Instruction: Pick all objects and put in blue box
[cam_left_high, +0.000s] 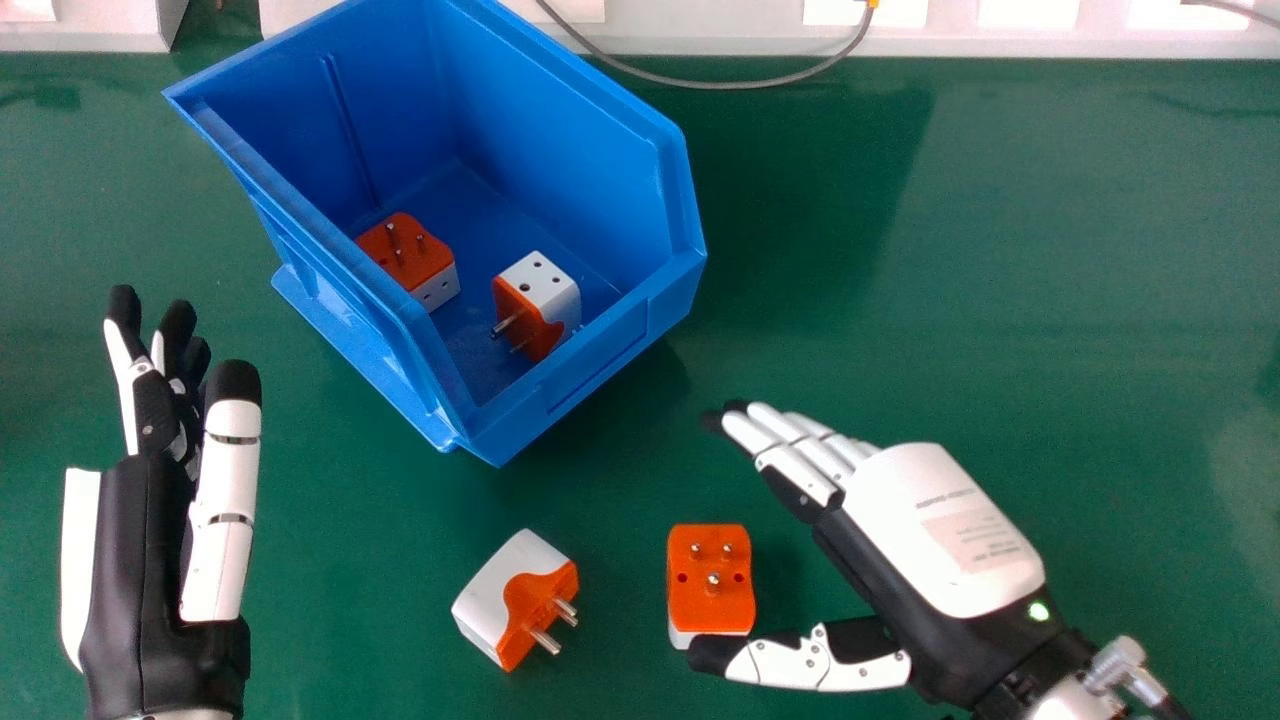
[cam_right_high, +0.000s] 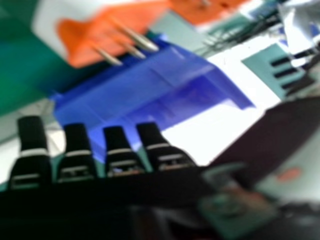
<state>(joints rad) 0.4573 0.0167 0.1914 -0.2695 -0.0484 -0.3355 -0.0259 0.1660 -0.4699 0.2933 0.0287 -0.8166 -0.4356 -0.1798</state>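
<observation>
In the head view my right hand (cam_left_high: 940, 530) is open beside an orange-and-white plug adapter (cam_left_high: 712, 580), thumb tip over its near white edge, fingers above the table to its right. A second adapter (cam_left_high: 515, 600) lies on its side to the left, pins facing right. The blue box (cam_left_high: 600, 375) holds two more adapters, one (cam_left_high: 408, 255) pins up, one (cam_left_high: 540, 300) on its side. My left hand (cam_left_high: 125, 560) is open at the left. In the right hand view, my right hand (cam_right_high: 75, 155) has straight fingers; an adapter (cam_right_high: 100, 30) and the blue box (cam_right_high: 135, 95) show beyond.
Along the far edge of the green table (cam_left_high: 1000, 250) runs a white ledge (cam_left_high: 720, 35), with a grey cable (cam_left_high: 740, 84) drooping from it behind the box. The box's raised near walls stand between its inside and the loose adapters.
</observation>
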